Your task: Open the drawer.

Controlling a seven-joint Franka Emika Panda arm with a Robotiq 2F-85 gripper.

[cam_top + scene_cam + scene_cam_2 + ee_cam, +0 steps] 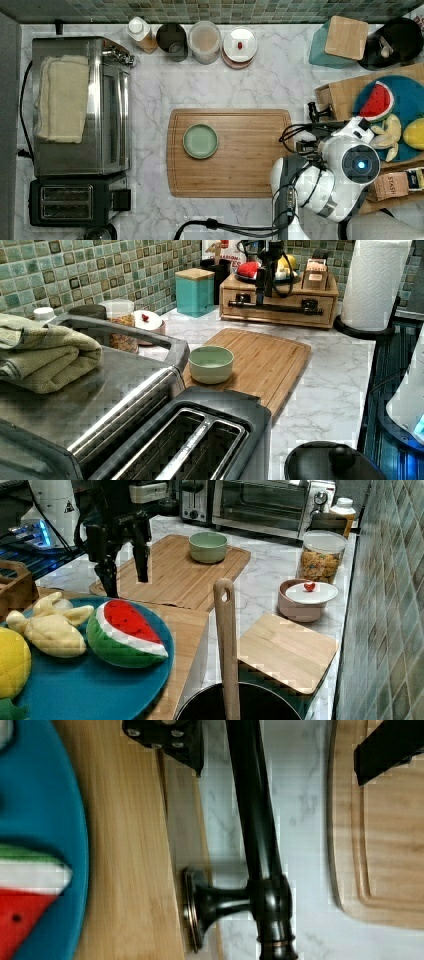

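On the marble desk [320,390] I see the drawer [278,307] closed in its wooden box beyond the cutting board [260,362]. My gripper [280,750] has its jaws spread, above the black handle [257,820].

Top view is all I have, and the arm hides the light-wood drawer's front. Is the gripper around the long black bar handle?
Observer: Not yet. In the wrist view the long black bar handle runs below the open fingers of the gripper, with marble visible on both sides of it.
Operator: Is the drawer out at all?
Observer: No. In the left view the light-wood drawer looks shut, with its front flush with the wooden box.
Operator: Anything in the pull path?
Observer: The left view shows bare white marble counter between the drawer front and the rounded bamboo cutting board.
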